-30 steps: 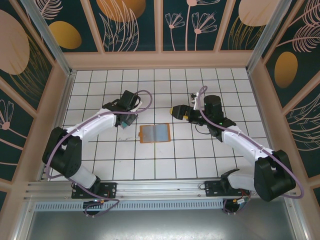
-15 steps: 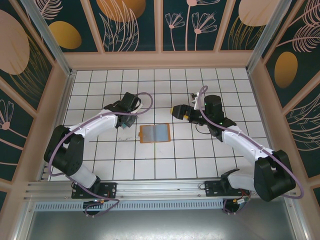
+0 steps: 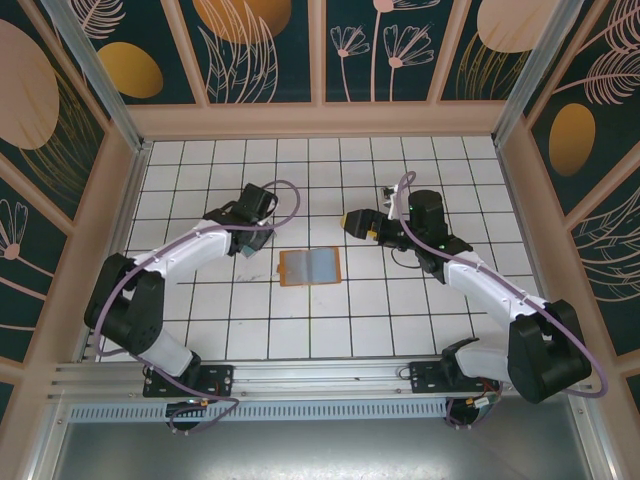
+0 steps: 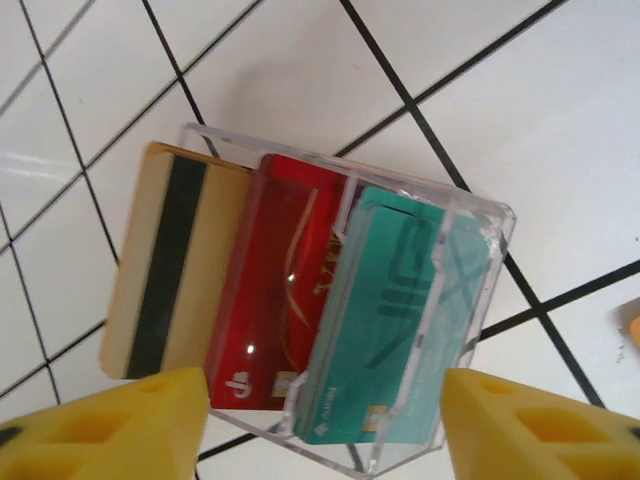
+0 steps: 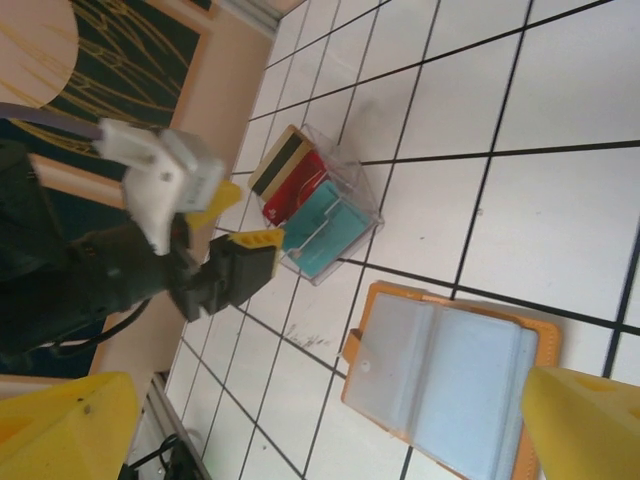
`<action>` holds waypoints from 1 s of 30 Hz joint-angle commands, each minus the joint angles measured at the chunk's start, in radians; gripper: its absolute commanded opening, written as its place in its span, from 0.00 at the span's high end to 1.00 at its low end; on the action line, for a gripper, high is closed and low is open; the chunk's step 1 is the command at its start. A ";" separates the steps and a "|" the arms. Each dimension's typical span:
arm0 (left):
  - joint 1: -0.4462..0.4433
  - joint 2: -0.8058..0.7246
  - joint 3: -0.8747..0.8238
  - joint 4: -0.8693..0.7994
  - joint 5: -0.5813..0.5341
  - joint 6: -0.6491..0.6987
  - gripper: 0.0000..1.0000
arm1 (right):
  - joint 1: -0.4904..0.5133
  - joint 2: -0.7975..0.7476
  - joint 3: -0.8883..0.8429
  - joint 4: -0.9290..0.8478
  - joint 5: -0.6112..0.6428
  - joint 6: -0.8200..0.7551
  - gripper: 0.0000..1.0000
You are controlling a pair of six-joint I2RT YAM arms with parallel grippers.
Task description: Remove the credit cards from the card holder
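The card holder lies open on the tiles at the centre, orange-brown with grey-blue pockets facing up. Three credit cards sit side by side in a clear box: tan, red and teal. My left gripper hovers just above that box, open, with nothing between its yellow fingers. It is left of the holder. My right gripper hangs open above the tiles, up and right of the holder, holding nothing.
The clear box stands about one tile left of the holder. Patterned walls enclose the tiled floor on three sides. The right arm's cable loops above its wrist. White tiles lie bare in front of the holder.
My left gripper has opened above the clear box and its wrist has shifted slightly. The right arm and the card holder have not moved.
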 commanded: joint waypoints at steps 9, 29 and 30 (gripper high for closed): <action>0.019 -0.336 -0.128 0.173 -0.084 -0.422 0.02 | -0.044 -0.077 0.018 -0.177 0.435 -0.102 0.01; 0.073 -0.638 -0.634 0.605 -0.682 -0.599 0.01 | -0.213 -0.105 -0.309 0.402 0.985 -0.518 0.01; 0.095 -0.611 -0.649 0.661 -0.676 -0.584 0.01 | -0.233 -0.075 -0.312 0.432 0.980 -0.521 0.01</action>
